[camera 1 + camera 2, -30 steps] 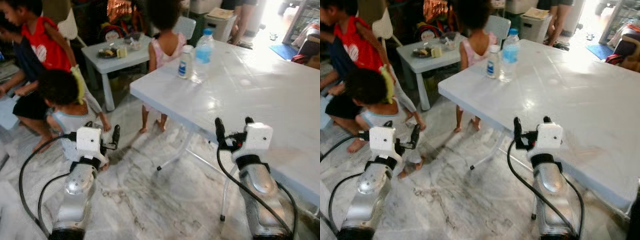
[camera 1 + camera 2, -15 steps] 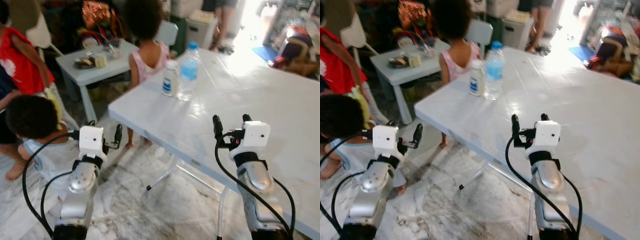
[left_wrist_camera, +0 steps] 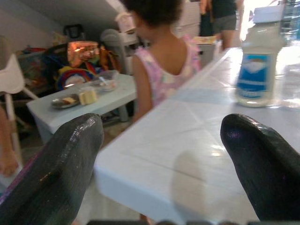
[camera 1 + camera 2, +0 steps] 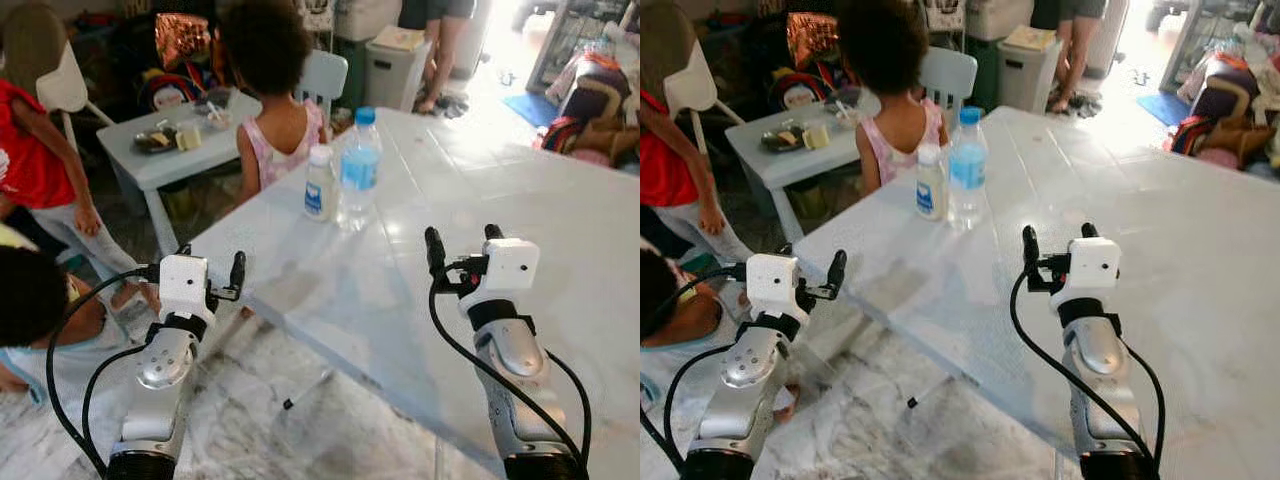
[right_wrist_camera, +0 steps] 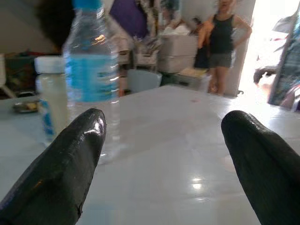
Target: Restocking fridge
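A white table (image 4: 560,200) fills the right and middle of the scene, with two bottles standing upright near its far left corner: a clear water bottle (image 4: 359,170) with a blue cap and label, and just left of it a small white bottle (image 4: 320,184) with a blue label. The right gripper (image 4: 462,238) hovers over the table's near part, fingers spread and empty, well apart from the bottles. The left gripper (image 4: 210,266) hangs off the table's left edge, also spread and empty. A child (image 4: 270,100) in pink stands at the far left edge, beside a small table (image 4: 150,165) with dishes.
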Controlling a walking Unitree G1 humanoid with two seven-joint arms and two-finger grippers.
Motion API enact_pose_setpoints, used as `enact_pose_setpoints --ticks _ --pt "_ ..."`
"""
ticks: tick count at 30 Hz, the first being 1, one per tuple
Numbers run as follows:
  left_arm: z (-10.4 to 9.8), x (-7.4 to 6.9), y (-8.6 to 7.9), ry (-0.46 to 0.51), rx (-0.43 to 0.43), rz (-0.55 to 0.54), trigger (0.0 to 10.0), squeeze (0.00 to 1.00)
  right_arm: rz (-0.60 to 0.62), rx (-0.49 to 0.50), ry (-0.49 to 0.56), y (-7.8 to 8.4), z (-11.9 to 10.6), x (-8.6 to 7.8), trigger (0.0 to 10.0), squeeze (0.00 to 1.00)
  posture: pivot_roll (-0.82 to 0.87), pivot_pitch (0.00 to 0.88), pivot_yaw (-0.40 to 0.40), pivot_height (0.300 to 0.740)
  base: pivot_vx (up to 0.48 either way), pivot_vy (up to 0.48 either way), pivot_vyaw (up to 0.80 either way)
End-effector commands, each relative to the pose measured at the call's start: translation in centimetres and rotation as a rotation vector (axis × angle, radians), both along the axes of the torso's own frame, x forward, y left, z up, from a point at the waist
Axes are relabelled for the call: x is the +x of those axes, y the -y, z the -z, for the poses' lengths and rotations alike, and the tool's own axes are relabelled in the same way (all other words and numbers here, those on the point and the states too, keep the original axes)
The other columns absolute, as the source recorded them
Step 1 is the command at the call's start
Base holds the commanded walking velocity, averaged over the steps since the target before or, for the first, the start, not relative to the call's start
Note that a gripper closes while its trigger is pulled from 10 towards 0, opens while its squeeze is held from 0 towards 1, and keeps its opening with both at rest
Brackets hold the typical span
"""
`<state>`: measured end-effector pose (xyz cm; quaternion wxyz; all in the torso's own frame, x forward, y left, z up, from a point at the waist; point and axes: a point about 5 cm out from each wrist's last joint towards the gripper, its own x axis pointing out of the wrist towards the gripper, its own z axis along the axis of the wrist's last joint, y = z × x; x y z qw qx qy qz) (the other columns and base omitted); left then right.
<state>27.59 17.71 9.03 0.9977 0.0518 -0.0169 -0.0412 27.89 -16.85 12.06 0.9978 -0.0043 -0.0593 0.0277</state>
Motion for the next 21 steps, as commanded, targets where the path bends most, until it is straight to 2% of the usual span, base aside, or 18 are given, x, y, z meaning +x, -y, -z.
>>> enact_pose_setpoints --ticks 1,8,13,21 --pt "-0.20 -0.01 -0.45 0.004 0.008 -0.008 10.0 0.00 -0.027 -0.004 0.008 -0.62 -0.28 0.30 10.0 0.00 -0.03 0.000 -0.005 0.740 0.000 0.000 0.00" --pt "0.02 -0.35 -0.60 -0.003 0.011 -0.011 10.0 0.00 -0.073 -0.017 0.038 -0.96 -0.81 0.68 10.0 0.00 -0.02 0.000 -0.004 0.740 0.000 0.000 0.00" --pt "0.16 -0.58 -0.53 -0.006 0.003 -0.002 10.0 0.00 -0.073 -0.030 0.047 -0.96 -0.92 0.81 10.0 0.00 -0.02 0.000 -0.007 0.740 0.000 0.000 0.65" --pt "-0.23 -0.27 -0.25 0.006 0.000 0.006 10.0 0.00 -0.059 -0.012 0.044 -0.77 -0.75 0.89 10.0 0.00 -0.02 0.000 -0.003 0.740 0.000 0.000 0.00"
